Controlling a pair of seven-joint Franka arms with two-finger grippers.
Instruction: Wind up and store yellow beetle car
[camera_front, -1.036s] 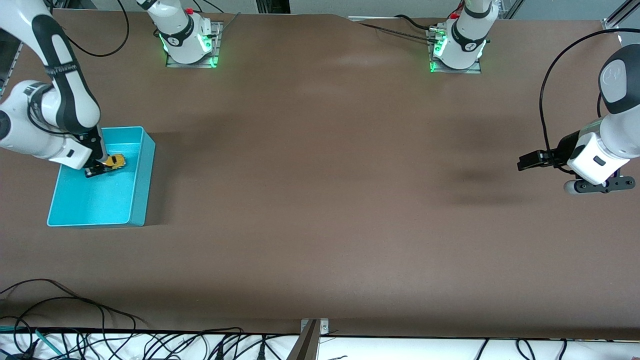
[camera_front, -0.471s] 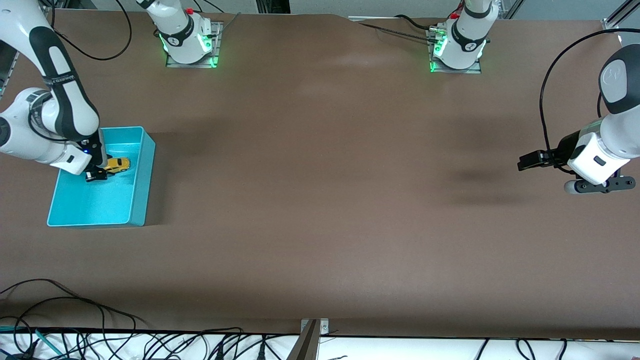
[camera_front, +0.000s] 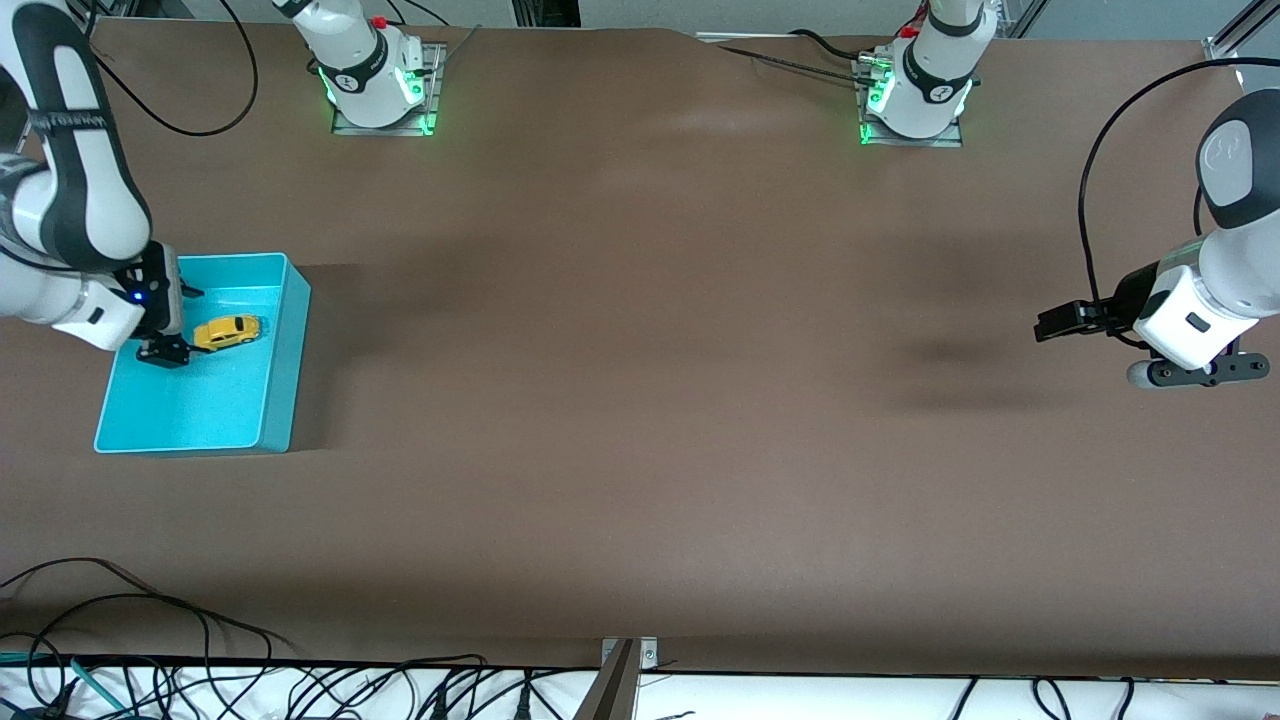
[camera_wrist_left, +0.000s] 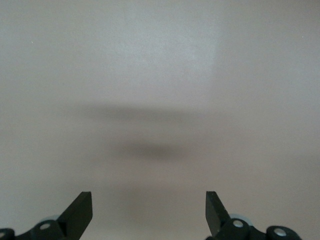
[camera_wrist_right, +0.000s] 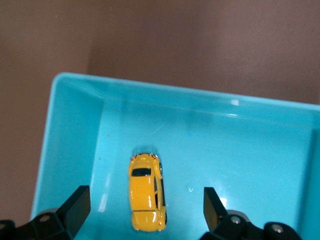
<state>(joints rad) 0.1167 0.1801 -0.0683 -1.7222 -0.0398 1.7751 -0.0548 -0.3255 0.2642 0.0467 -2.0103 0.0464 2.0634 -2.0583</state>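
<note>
The yellow beetle car (camera_front: 228, 331) sits on the floor of the turquoise bin (camera_front: 285, 350). The right gripper (camera_front: 170, 322) hangs over the bin with its fingers spread wide, the car below, not touching. The left gripper (camera_front: 1050, 322) waits spread wide over the bare table (camera_front: 640, 400).

Yellow beetle car (camera_front: 228, 331): bright yellow body, dark windows. Bin (camera_front: 285, 345): plain turquoise. Tabletop (camera_front: 640, 400): uniform brown. Arm housings: white with black joints. Arm bases: green indicator lights. Fingers (camera_wrist_right: 75, 206): black.
</note>
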